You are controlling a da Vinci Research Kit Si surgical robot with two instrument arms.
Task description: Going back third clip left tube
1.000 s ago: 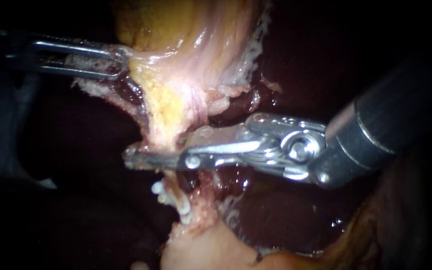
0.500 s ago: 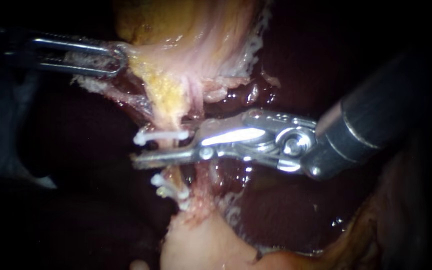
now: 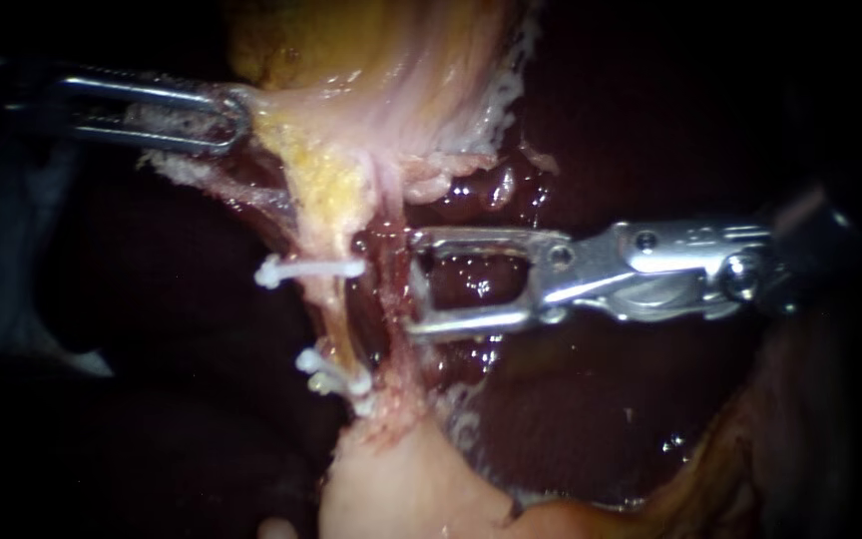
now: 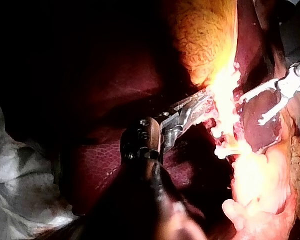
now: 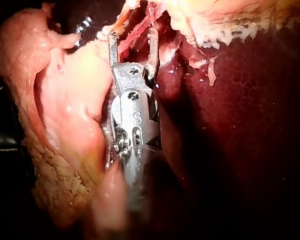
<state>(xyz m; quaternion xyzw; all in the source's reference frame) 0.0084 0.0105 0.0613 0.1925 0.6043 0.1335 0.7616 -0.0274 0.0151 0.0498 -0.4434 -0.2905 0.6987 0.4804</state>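
Upper clip [image 3: 311, 269]: white, set crosswise on the left tube [image 3: 336, 311], both ends seen clear of the tissue. Two more white clips [image 3: 333, 377] are stacked close together lower on the same tube, well apart from the upper one. All three are made out plainly only in the endoscope view. In the left wrist view that stretch is washed out by glare, and in the right wrist view no clip can be identified with certainty.

Right instrument [image 3: 416, 284]: jaws held wide apart and empty, with dark liver [image 3: 631, 100] seen through the gap. The tips are placed just beside the tube, on the side away from the clips. Whether they touch the strand there cannot be told. In the right wrist view [image 5: 132, 32] pale fatty tissue [image 5: 65, 125] is shown lying alongside the shaft.

Left instrument [image 3: 231, 120]: jaws clamped on the gallbladder [image 3: 371, 60] at its narrow end, and the tissue is drawn taut. In the left wrist view [image 4: 197, 102] a crumpled pale sheet [image 4: 20, 165] is seen beside the shaft.
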